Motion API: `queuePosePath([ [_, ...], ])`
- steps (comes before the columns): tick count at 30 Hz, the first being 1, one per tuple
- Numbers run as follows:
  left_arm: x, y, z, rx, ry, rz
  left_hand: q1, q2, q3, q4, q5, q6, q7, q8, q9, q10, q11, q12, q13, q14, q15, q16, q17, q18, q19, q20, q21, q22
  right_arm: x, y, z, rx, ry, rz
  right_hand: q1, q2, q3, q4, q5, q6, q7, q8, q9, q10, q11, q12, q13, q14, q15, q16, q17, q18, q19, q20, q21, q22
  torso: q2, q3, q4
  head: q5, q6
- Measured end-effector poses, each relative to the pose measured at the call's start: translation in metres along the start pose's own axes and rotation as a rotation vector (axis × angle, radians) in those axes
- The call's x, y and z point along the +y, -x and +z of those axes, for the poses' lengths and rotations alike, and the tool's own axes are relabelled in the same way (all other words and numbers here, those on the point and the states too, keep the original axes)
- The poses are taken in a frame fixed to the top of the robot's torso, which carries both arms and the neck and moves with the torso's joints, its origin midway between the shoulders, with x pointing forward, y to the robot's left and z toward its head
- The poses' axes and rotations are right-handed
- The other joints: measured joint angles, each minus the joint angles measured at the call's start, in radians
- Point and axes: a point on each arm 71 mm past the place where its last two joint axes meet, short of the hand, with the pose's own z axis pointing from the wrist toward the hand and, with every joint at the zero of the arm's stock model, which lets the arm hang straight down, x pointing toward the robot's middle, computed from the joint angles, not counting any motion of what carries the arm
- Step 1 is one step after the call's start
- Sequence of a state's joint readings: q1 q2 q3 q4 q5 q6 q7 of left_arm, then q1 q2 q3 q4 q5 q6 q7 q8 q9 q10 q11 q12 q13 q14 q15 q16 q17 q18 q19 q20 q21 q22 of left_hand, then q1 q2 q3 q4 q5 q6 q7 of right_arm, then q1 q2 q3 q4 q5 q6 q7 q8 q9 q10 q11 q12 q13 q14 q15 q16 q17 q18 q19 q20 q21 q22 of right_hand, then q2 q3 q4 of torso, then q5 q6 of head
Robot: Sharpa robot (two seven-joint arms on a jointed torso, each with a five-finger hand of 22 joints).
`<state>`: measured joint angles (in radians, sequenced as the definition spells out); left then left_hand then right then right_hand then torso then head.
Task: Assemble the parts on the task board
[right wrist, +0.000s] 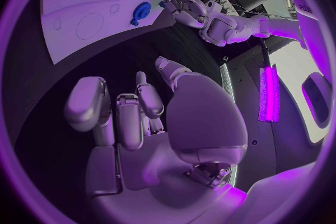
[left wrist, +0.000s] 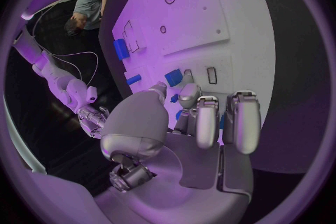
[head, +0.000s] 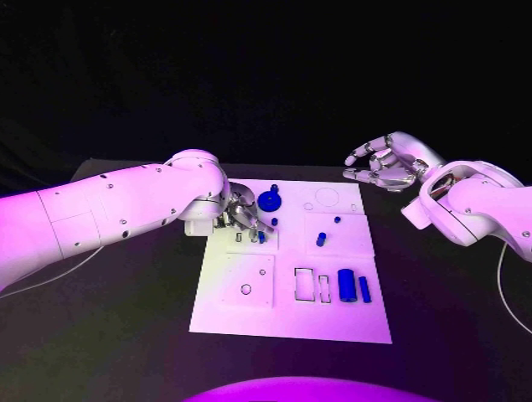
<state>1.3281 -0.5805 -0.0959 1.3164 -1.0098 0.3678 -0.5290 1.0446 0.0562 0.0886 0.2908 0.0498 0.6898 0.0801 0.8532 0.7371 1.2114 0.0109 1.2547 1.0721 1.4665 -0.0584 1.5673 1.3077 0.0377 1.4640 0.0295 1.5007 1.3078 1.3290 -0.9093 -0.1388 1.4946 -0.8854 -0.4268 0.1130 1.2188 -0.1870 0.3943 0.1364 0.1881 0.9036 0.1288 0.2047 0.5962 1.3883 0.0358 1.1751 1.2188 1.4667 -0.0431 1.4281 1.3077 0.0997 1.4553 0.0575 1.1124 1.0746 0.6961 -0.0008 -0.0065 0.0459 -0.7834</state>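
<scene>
Parts near the board's [head: 235, 314] front, a blue block [head: 347, 286] and a peg [head: 364, 289], look small, light, rigid and smooth, best pinched across their long sides. Farther back, the left robot hand [head: 244, 219] reaches for a small blue part [head: 260, 237] on the board, beside the gear [head: 271, 202]. Beyond the far right corner, the right robot hand [head: 383, 163] hovers over the worktop [head: 133, 310], fingers apart, holding nothing.
</scene>
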Motion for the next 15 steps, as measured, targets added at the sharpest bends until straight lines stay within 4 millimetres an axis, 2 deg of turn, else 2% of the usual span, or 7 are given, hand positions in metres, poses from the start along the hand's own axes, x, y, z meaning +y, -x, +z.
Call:
queuePosePath([
  [15,-0.0006,-0.0014,0.0000,0.017,-0.006,-0.004,0.075,0.007,0.043,-0.004,0.000,0.004,0.004,-0.021,0.000,0.000,0.000,0.000,0.000,-0.002,0.002,0.000,0.000,0.000,0.003,0.005,0.000,0.000,-0.0017,-0.0013,0.0010,0.001,-0.007,-0.001,0.000,0.000,0.000,0.000,0.000,0.000,0.000,0.000,0.000,0.000,0.000,0.000,0.000,0.000,0.000,0.000,0.000,0.000,0.000,0.000,0.000,0.000,0.000,0.0007,0.0000,-0.001,-0.005],
])
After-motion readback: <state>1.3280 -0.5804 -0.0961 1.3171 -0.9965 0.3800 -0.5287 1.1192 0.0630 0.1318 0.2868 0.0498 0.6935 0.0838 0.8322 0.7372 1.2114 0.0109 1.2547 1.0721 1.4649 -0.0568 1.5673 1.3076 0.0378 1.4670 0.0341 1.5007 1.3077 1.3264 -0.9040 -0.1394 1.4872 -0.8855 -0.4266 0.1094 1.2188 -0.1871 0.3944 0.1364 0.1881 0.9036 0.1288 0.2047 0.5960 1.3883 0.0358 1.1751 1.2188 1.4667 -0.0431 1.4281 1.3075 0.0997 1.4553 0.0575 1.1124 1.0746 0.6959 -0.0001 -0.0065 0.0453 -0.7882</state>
